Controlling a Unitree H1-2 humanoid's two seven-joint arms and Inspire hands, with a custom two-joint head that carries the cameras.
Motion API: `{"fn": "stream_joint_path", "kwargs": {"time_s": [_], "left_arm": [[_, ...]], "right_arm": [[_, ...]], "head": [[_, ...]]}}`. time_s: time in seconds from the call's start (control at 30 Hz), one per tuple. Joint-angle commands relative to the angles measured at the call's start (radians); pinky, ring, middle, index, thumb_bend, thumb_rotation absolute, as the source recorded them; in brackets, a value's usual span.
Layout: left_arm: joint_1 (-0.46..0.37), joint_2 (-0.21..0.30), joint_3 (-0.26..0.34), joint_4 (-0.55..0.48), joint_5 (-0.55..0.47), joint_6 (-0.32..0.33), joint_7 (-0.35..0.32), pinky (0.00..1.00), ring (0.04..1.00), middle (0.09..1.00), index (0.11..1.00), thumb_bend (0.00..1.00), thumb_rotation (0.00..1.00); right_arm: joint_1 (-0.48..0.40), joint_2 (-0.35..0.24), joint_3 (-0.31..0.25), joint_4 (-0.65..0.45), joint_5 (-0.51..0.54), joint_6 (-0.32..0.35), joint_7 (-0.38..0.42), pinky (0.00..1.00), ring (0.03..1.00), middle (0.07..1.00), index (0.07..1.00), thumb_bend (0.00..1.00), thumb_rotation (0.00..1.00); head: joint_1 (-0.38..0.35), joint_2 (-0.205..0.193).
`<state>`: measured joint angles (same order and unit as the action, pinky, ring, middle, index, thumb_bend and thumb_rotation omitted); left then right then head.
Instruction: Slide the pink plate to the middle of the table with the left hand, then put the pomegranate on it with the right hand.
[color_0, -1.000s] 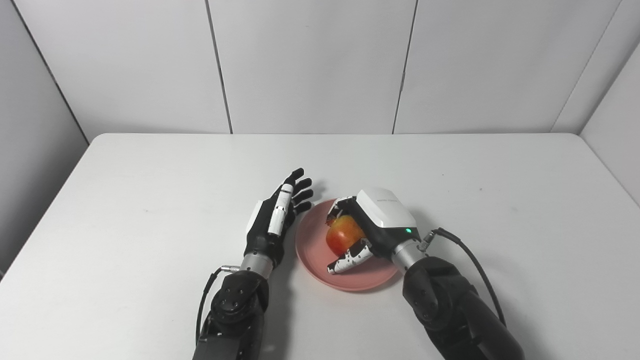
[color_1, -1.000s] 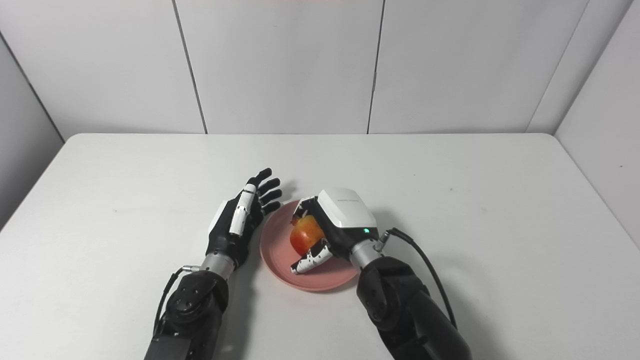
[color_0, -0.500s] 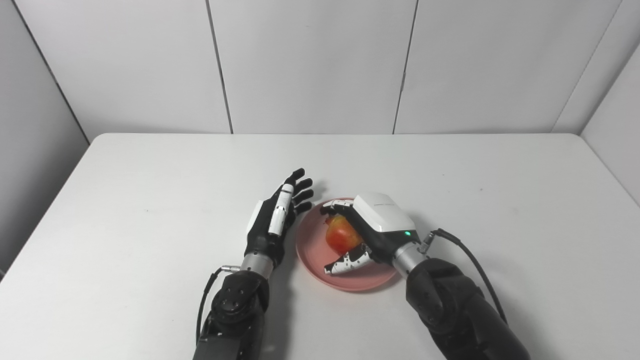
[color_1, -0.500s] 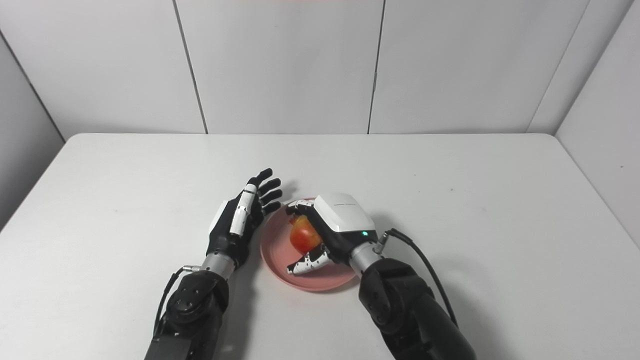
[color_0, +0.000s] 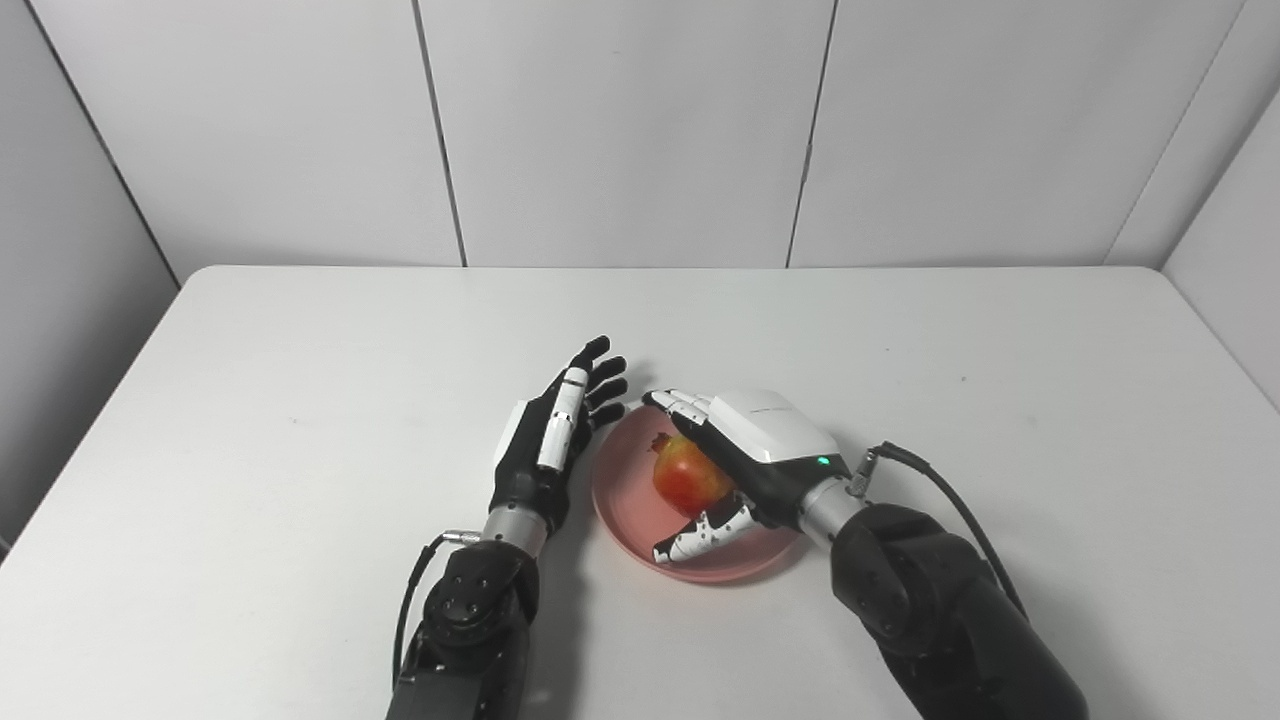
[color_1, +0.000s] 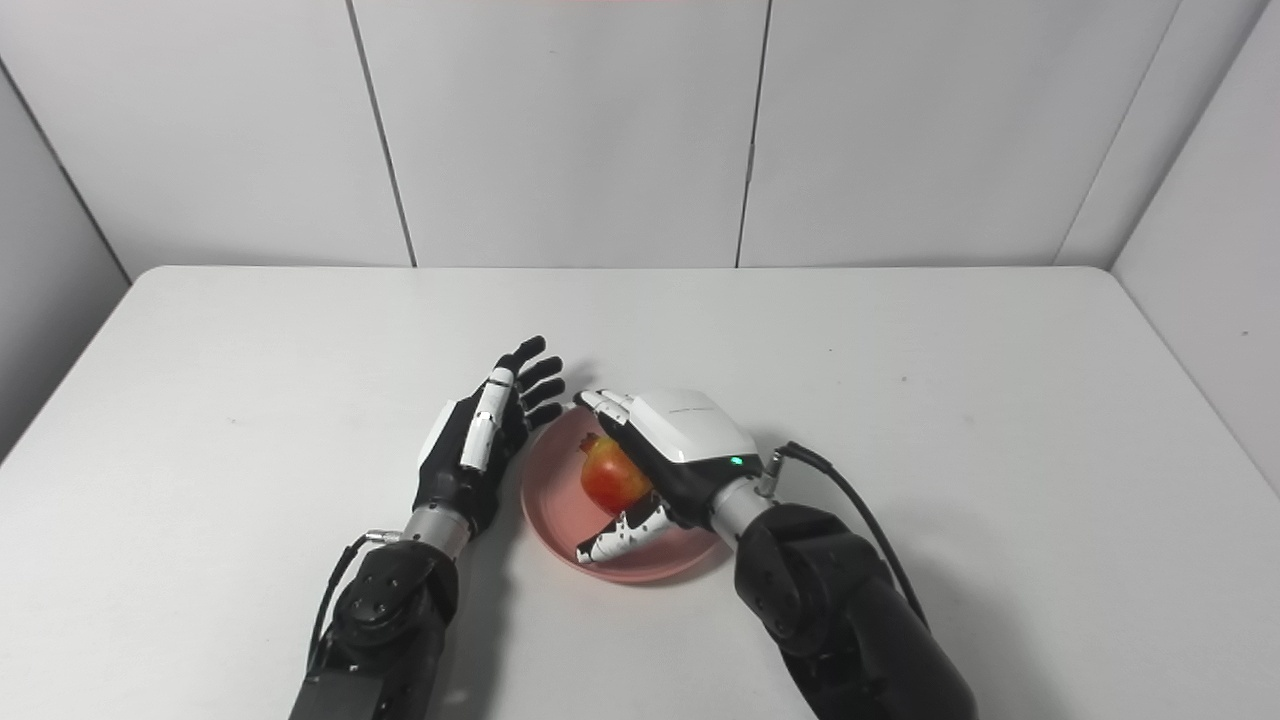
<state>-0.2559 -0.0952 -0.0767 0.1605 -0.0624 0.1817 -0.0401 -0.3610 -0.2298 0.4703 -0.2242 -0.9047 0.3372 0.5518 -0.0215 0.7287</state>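
Observation:
The pink plate (color_0: 630, 500) lies near the middle of the white table (color_0: 300, 380). The red-yellow pomegranate (color_0: 685, 475) rests on the plate. My right hand (color_0: 745, 455) sits over and just right of the fruit with its fingers spread apart and the thumb low on the plate; it no longer grips the fruit. My left hand (color_0: 550, 435) stands open on its edge, just left of the plate's rim, holding nothing. Both show likewise in the right eye view, with the pomegranate (color_1: 612, 478) on the plate (color_1: 560, 505).
The table runs wide to the left, right and back, ending at grey wall panels (color_0: 620, 130). A black cable (color_0: 940, 500) loops off my right wrist.
My right hand has lowered the pomegranate onto the plate and opened its fingers off it. The plate has not shifted. My left hand has not moved.

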Motion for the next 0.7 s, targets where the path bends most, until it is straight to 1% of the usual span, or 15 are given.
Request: {"fn": "stream_joint_path", "kwargs": {"time_s": [0.0, 0.07, 0.27, 0.4, 0.43, 0.47, 0.5, 0.53, 0.63, 0.67], "left_arm": [[-0.015, -0.011, -0.002, 0.005, 0.002, 0.013, -0.001, 0.84, 0.869, 0.878, 0.874, 0.38, 1.00], [-0.016, -0.011, 0.000, 0.005, 0.000, 0.018, 0.000, 0.84, 0.869, 0.880, 0.876, 0.38, 1.00], [-0.016, -0.010, 0.005, 0.011, -0.010, 0.005, -0.007, 0.84, 0.866, 0.883, 0.878, 0.38, 1.00], [-0.014, -0.015, 0.013, 0.006, -0.021, 0.010, -0.007, 0.84, 0.861, 0.875, 0.872, 0.36, 1.00], [-0.014, -0.014, 0.012, 0.003, -0.021, 0.011, -0.009, 0.84, 0.859, 0.873, 0.870, 0.36, 1.00], [-0.013, -0.013, 0.013, 0.001, -0.020, 0.011, -0.010, 0.84, 0.864, 0.874, 0.873, 0.35, 1.00], [-0.012, -0.014, 0.014, -0.002, -0.020, 0.012, -0.008, 0.84, 0.867, 0.874, 0.872, 0.35, 1.00], [-0.011, -0.016, 0.017, -0.003, -0.022, 0.010, -0.008, 0.85, 0.874, 0.875, 0.869, 0.35, 1.00], [-0.011, -0.018, 0.025, 0.000, -0.031, -0.004, -0.011, 0.86, 0.883, 0.889, 0.869, 0.37, 1.00], [-0.010, -0.017, 0.025, -0.003, -0.032, -0.004, -0.010, 0.86, 0.883, 0.889, 0.869, 0.37, 1.00]], "right_arm": [[-0.043, -0.004, -0.025, -0.052, -0.001, 0.000, -0.006, 0.91, 0.935, 0.956, 0.950, 0.99, 0.43], [-0.043, -0.005, -0.038, -0.067, 0.004, -0.010, -0.011, 0.91, 0.933, 0.953, 0.953, 0.99, 0.47], [-0.057, -0.006, -0.081, -0.135, 0.031, -0.022, -0.015, 0.92, 0.941, 0.957, 0.956, 0.99, 0.51], [-0.059, 0.013, -0.127, -0.174, 0.074, -0.008, -0.027, 0.92, 0.944, 0.963, 0.961, 1.00, 0.52], [-0.057, 0.019, -0.149, -0.186, 0.101, -0.007, -0.037, 0.91, 0.943, 0.964, 0.962, 1.00, 0.52], [-0.053, 0.026, -0.171, -0.195, 0.128, -0.013, -0.051, 0.88, 0.935, 0.964, 0.963, 1.00, 0.55], [-0.047, 0.033, -0.191, -0.202, 0.150, -0.019, -0.068, 0.86, 0.931, 0.962, 0.963, 0.99, 0.56], [-0.040, 0.039, -0.206, -0.206, 0.163, -0.027, -0.089, 0.84, 0.927, 0.964, 0.968, 0.99, 0.60], [-0.011, 0.057, -0.242, -0.200, 0.200, -0.055, -0.159, 0.84, 0.925, 0.963, 0.968, 0.94, 0.67], [-0.002, 0.063, -0.252, -0.195, 0.217, -0.066, -0.184, 0.84, 0.925, 0.963, 0.968, 0.94, 0.67]], "head": [[0.000, 0.000], [-0.003, -0.002], [-0.007, -0.006], [-0.009, -0.006], [-0.010, -0.006], [-0.011, -0.007], [-0.011, -0.007], [-0.011, -0.008], [-0.012, -0.009], [-0.012, -0.010]]}}
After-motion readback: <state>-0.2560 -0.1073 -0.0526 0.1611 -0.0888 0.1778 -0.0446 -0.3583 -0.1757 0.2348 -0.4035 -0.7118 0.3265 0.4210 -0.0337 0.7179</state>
